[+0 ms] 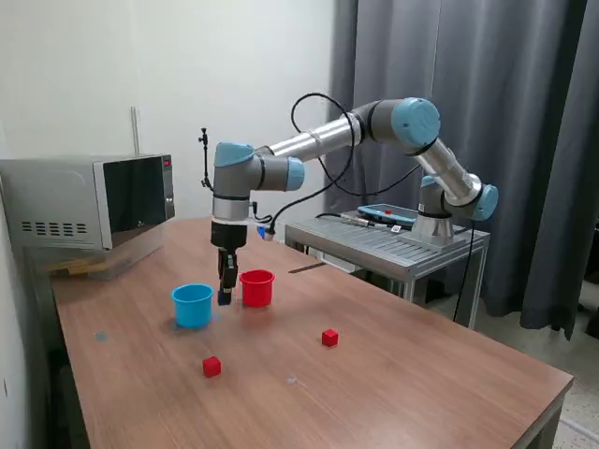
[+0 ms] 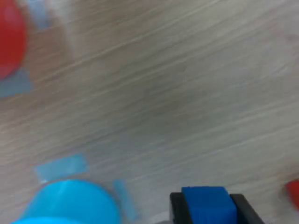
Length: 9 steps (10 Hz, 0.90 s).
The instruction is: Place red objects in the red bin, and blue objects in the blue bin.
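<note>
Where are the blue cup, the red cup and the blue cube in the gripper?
blue cup point(image 1: 192, 307): exterior view, its outer wall.
red cup point(image 1: 256, 289): exterior view, its outer wall.
blue cube point(image 2: 209, 205): wrist view, its visible face, between the gripper fingers.

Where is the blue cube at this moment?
The blue cube sits between the gripper fingers; in the exterior view, the gripper is between the blue cup and red cup.

The arm reaches out and bends straight down at the wrist; the gripper hangs vertical, its two fingers clamped on a blue cube
</note>
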### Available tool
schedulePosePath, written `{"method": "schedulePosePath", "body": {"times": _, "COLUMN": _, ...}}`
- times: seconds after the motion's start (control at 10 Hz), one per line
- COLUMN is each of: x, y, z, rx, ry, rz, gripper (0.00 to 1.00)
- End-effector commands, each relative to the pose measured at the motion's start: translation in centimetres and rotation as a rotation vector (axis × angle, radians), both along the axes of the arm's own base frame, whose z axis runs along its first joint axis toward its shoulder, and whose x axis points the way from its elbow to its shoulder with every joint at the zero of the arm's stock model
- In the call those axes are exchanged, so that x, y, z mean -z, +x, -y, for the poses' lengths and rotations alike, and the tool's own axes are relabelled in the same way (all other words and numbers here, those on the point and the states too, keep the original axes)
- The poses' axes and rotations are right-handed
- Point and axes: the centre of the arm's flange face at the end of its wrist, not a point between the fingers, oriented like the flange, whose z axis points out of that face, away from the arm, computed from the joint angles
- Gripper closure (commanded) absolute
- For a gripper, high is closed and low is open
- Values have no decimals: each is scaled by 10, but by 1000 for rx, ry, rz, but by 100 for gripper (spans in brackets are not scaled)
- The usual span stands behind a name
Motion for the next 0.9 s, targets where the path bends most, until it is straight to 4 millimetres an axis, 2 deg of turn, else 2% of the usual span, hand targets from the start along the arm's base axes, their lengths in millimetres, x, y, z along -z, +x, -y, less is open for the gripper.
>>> {"method": "schedulePosePath", "body": {"times": 0.0, "x": -11, "y": -4, "z": -38, "rx": 44, "ry": 7, "rz": -35, "gripper": 100}}
{"method": "schedulePosePath", "body": {"times": 0.2, "x": -13, "y": -5, "z": -59, "rx": 74, "ry": 15, "rz": -45, "gripper": 100}}
{"method": "schedulePosePath", "body": {"times": 0.4, "x": -18, "y": -10, "z": -67, "rx": 82, "ry": 29, "rz": -105, "gripper": 100}}
{"method": "schedulePosePath", "body": {"times": 0.8, "x": -4, "y": -6, "z": -70, "rx": 94, "ry": 35, "rz": -79, "gripper": 100}}
